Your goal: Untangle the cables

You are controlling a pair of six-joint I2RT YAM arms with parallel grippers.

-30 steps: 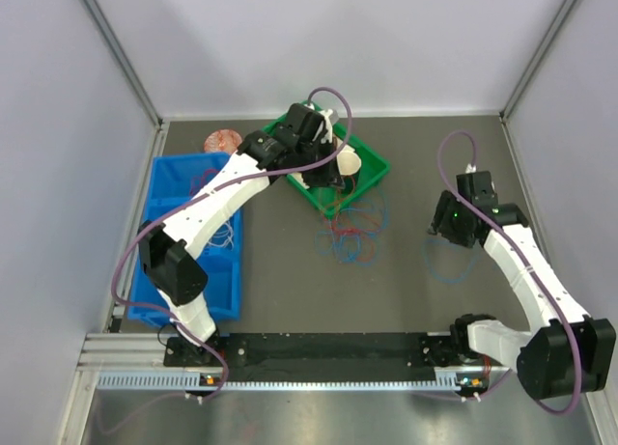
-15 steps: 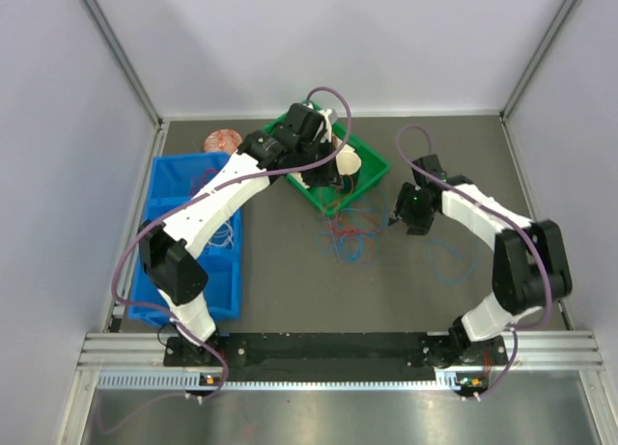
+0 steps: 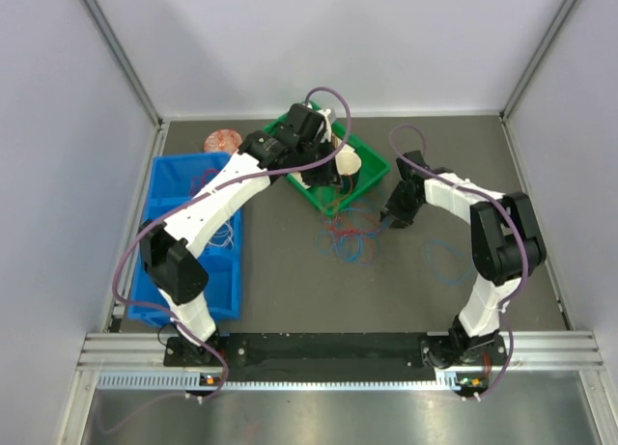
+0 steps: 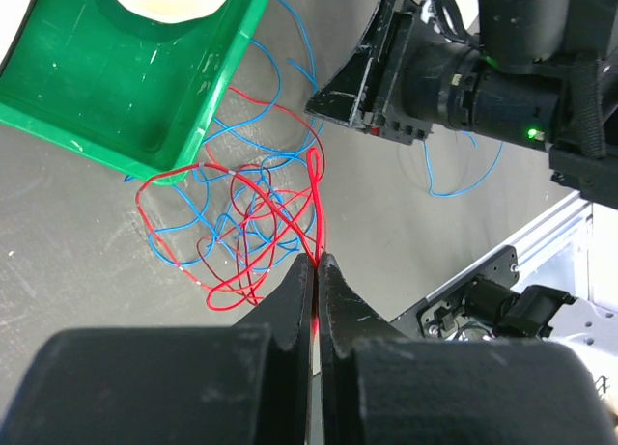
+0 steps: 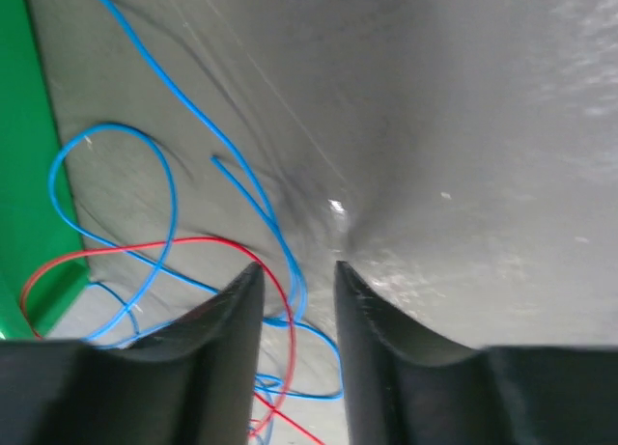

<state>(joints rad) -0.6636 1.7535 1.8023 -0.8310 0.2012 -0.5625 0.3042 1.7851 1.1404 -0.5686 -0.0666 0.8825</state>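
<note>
The left end effector (image 4: 316, 262) is clamped on the red cable (image 4: 314, 189). The tangle lies on the table (image 4: 406, 233) below it (beside the green tray (image 4: 116, 88)). The right end effector (image 5: 296, 268) stands apart, with the blue cable (image 5: 116, 126) running between its tips.

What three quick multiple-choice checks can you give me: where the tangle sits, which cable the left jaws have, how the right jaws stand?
1. The red and blue tangle lies:
A on the table beside the green tray
B inside the green tray
C on the front rail

2. The left gripper has its jaws shut on a cable that is:
A blue
B red
C white

3. The right gripper holds its jaws:
A shut on the tray rim
B shut on nothing
C open over cables

Answers:
1 A, the loops spread on bare table at the tray's corner.
2 B, the red cable runs into the closed jaws.
3 C, a gap shows with a blue cable in it.
</note>
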